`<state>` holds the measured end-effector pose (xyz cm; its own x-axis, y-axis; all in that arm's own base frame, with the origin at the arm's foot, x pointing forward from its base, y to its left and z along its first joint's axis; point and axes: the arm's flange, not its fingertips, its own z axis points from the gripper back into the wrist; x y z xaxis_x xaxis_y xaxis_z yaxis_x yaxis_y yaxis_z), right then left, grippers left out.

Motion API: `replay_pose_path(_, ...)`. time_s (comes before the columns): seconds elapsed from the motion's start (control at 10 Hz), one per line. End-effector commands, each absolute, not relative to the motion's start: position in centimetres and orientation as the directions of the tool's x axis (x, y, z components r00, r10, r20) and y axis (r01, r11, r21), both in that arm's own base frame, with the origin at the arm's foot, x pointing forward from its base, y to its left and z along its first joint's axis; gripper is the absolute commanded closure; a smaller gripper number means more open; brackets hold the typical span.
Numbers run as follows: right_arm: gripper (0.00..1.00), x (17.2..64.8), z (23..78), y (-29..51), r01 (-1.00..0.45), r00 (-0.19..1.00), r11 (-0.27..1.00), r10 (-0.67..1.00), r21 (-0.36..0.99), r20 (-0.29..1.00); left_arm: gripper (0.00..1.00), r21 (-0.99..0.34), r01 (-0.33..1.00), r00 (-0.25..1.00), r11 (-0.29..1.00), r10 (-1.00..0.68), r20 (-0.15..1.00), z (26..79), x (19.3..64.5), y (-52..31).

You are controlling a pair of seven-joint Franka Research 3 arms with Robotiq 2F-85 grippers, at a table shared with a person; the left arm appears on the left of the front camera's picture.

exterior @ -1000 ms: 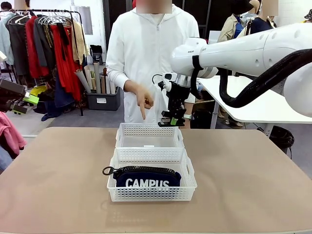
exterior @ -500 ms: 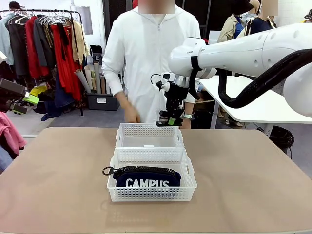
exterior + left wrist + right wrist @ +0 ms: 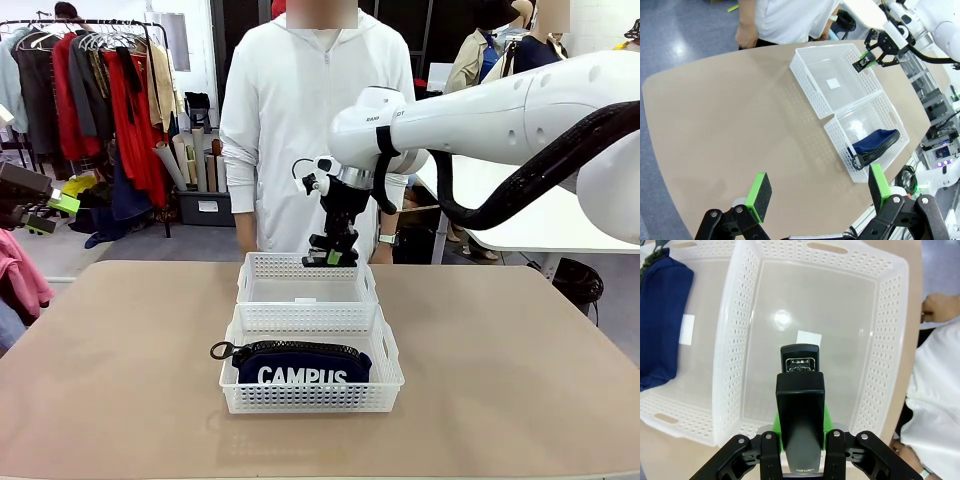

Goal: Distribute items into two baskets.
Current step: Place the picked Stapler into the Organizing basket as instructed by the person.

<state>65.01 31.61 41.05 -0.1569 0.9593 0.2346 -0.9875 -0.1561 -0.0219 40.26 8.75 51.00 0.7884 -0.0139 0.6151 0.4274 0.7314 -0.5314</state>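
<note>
The navy "CAMPUS" pouch [image 3: 300,368] lies in the near white basket [image 3: 310,398]. The far basket [image 3: 305,268] behind it has nothing in it. My right gripper [image 3: 332,256] hangs over the far basket's back rim, shut on the black stapler [image 3: 800,405]. In the right wrist view the stapler points down at that basket's clear bottom [image 3: 840,315], with the pouch [image 3: 660,315] off to the left. My left gripper [image 3: 818,192] is open and holds nothing, high off the table's left side [image 3: 50,213]. It looks down on both baskets [image 3: 835,82] and the pouch [image 3: 875,142].
A person in a white top [image 3: 310,120] stands at the far edge just behind the baskets, arms down, one hand [image 3: 940,305] close to the far basket. Bare tan tabletop [image 3: 120,370] lies left and right of the baskets. A clothes rack [image 3: 100,100] stands far left.
My right arm has carried the stapler to the left, to above the far basket's back rim. The person's pointing hand has dropped back to their side. The left arm has not moved.
</note>
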Motion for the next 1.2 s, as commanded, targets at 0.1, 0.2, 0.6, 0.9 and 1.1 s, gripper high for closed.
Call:
replay_pose_path(0.1,1.00,65.1,39.4,32.7,-0.994,-0.107,-0.104,0.964,-0.025,0.242,0.00,-0.541,0.434,0.780,0.721,0.000,0.625,51.1,40.3,8.7)
replay_pose_path(0.2,1.00,65.5,38.9,32.8,-0.994,-0.107,-0.102,0.961,-0.034,0.256,0.00,-0.541,0.434,0.780,0.721,0.000,0.625,51.1,40.3,8.7)
replay_pose_path(0.6,1.00,67.6,36.3,33.5,-0.997,-0.075,-0.078,0.961,0.001,0.265,0.00,-0.541,0.434,0.780,0.721,0.000,0.625,51.1,40.3,8.7)
replay_pose_path(0.9,1.00,68.4,35.0,34.2,-0.997,-0.069,-0.077,0.964,0.024,0.258,0.00,-0.541,0.434,0.780,0.721,0.000,0.625,51.1,40.3,8.7)
replay_pose_path(1.1,1.00,68.6,34.3,34.7,-0.996,-0.072,-0.085,0.964,0.040,0.256,0.00,-0.541,0.434,0.780,0.721,0.000,0.625,51.1,40.3,8.7)
